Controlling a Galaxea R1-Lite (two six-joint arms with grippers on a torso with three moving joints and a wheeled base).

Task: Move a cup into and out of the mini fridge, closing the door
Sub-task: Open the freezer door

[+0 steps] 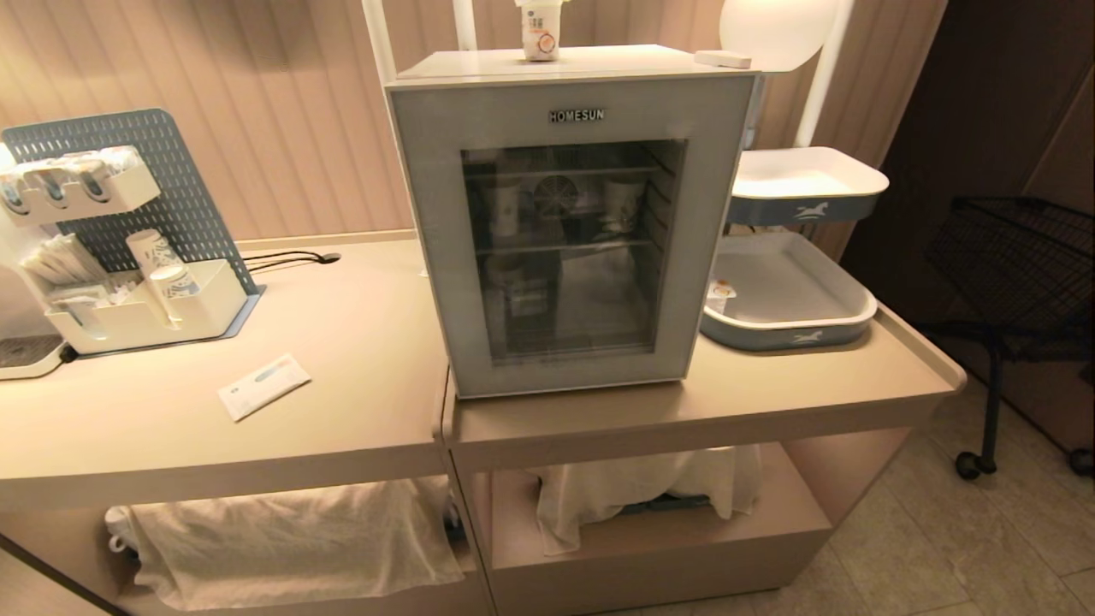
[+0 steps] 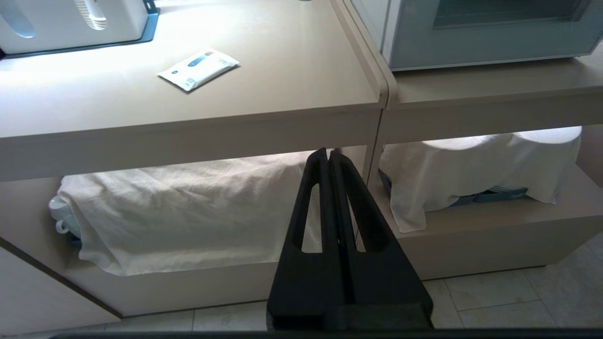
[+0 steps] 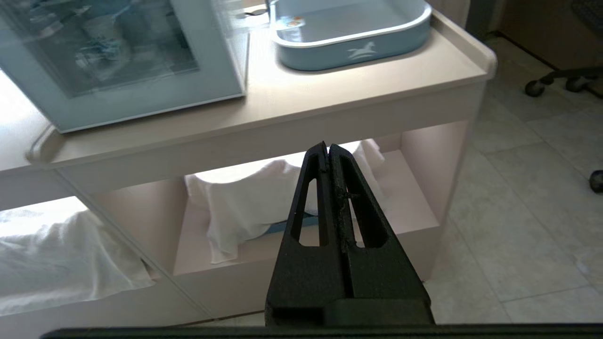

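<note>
On the far left of the counter (image 1: 359, 342) stood a grey-blue pegboard organizer (image 1: 128, 231) with white bins that held patterned paper cups and sachets. In front of it a flat white packet (image 1: 263, 386) lay on the bare counter surface, and a black cable (image 1: 291, 257) ran along the wall edge. The mini fridge (image 1: 565, 214) stood at the centre, just right of the seam between the two counter sections. Its door (image 1: 428, 257) was closed flush against the cabinet, "HOMESUN" lettering at the top, and through the dark glass wire shelves, a rear fan and two paper cups showed dimly. The cup (image 1: 541, 31) stood upright on top of the fridge, near the back edge — outside the cabinet. To the right of the fridge stood a tiered white-and-blue tray stand (image 1: 796, 329) with a horse emblem on each rim. White cloths (image 1: 291, 530) covered the items on the lower shelves. Neither arm appeared in the head view. The left gripper (image 2: 328, 151) hung low in front of the lower shelf, below the counter seam — jaws pressed fully together, nothing held. The right gripper (image 3: 328, 146) hung likewise before the right-hand lower shelf, jaws fully closed and empty.
</note>
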